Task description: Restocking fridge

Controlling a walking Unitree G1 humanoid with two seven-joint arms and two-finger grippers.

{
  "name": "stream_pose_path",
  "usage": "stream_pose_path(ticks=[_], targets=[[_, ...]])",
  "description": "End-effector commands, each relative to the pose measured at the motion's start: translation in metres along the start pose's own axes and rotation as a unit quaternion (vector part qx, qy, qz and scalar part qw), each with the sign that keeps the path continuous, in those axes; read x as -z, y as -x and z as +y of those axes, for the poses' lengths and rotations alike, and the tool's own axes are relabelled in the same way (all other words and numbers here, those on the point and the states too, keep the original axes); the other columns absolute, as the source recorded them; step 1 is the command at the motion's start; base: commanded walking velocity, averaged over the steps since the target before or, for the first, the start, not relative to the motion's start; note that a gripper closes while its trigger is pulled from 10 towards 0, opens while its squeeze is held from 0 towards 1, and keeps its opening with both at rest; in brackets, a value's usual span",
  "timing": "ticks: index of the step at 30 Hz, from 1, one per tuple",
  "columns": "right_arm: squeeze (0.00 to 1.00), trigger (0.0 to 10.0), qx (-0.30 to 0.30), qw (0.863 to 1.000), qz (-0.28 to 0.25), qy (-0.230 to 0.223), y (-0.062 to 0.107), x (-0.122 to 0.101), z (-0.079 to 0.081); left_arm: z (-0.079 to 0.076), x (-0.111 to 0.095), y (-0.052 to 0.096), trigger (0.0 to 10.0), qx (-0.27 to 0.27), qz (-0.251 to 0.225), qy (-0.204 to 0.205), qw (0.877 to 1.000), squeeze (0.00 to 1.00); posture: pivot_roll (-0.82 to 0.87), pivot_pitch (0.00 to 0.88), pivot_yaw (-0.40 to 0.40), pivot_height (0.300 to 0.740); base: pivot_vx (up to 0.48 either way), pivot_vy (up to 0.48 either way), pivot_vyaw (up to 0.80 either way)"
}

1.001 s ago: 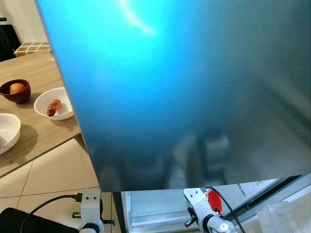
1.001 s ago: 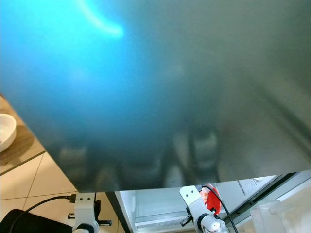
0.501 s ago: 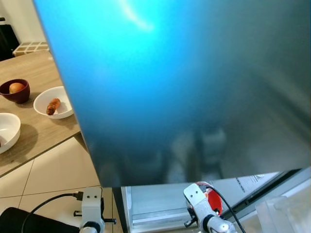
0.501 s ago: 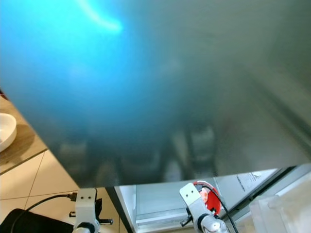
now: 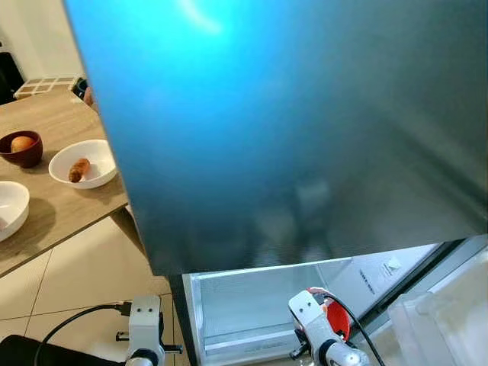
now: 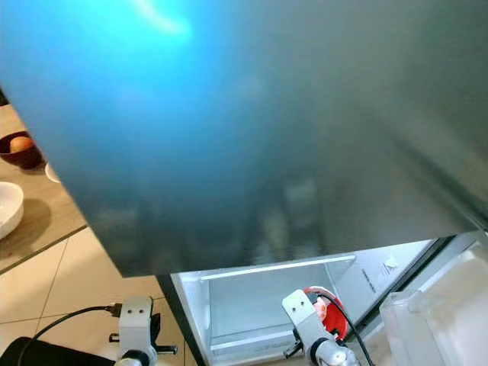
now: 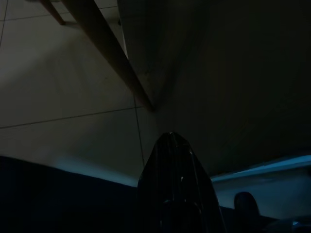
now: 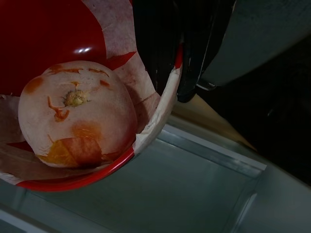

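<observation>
A big blue-grey fridge door (image 5: 305,114) hangs close in front of me. Below its lower edge the open white fridge compartment (image 5: 259,305) shows. My right gripper (image 8: 182,63) is shut on the rim of a red bowl (image 8: 43,29), held low in front of that compartment. In the bowl, on a paper lining, lies a pale round vegetable with orange patches (image 8: 77,114). The same red bowl (image 5: 335,319) shows behind my right wrist in the eye views. My left gripper (image 7: 171,141) hangs idle in shade near the floor, beside the fridge.
A wooden table (image 5: 53,213) stands to the left, carrying a white bowl with a brown item (image 5: 80,164), a dark red bowl with an orange (image 5: 21,147) and another white bowl (image 5: 9,207). A clear door bin (image 5: 442,328) sits at the lower right. A table leg (image 7: 107,48) slants nearby.
The whole picture has shifted, so more of the open fridge compartment shows under the door's edge. Both arms keep their places at the bottom of the view.
</observation>
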State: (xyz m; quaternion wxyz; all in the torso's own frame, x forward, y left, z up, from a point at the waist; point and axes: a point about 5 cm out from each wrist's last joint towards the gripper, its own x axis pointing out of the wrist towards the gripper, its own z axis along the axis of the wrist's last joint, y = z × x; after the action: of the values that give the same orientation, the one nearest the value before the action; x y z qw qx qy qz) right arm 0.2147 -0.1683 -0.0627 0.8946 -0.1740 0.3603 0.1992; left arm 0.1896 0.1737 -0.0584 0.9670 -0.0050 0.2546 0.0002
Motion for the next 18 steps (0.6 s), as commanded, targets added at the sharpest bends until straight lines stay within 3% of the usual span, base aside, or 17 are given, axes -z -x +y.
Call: stream_pose_path(ticks=[1, 12, 18], targets=[[0.0, 10.0, 0.003, 1.0, -0.001, 0.008, 0.0002, -0.0007, -0.002, -0.0004, 0.0029, 0.0009, 10.0, 0.003, 0.008, 0.0, 1.0, 0.0, -0.1, 0.058, -0.043, 0.72, 0.0, 0.0, 0.0], [0.0, 10.0, 0.004, 1.0, 0.0, 0.008, 0.0004, -0.0003, -0.0027, -0.0012, 0.0021, 0.0003, 10.0, 0.003, 0.007, 0.0, 1.0, 0.0, -0.1, 0.059, -0.043, 0.72, -0.295, 0.0, 0.0], [0.0, 10.0, 0.004, 1.0, 0.0, 0.009, 0.0004, -0.0006, -0.0032, -0.001, 0.0017, -0.0004, 10.0, -0.001, 0.01, -0.003, 1.0, 0.0, -0.1, 0.06, -0.044, 0.72, 0.0, 0.0, 0.0]])
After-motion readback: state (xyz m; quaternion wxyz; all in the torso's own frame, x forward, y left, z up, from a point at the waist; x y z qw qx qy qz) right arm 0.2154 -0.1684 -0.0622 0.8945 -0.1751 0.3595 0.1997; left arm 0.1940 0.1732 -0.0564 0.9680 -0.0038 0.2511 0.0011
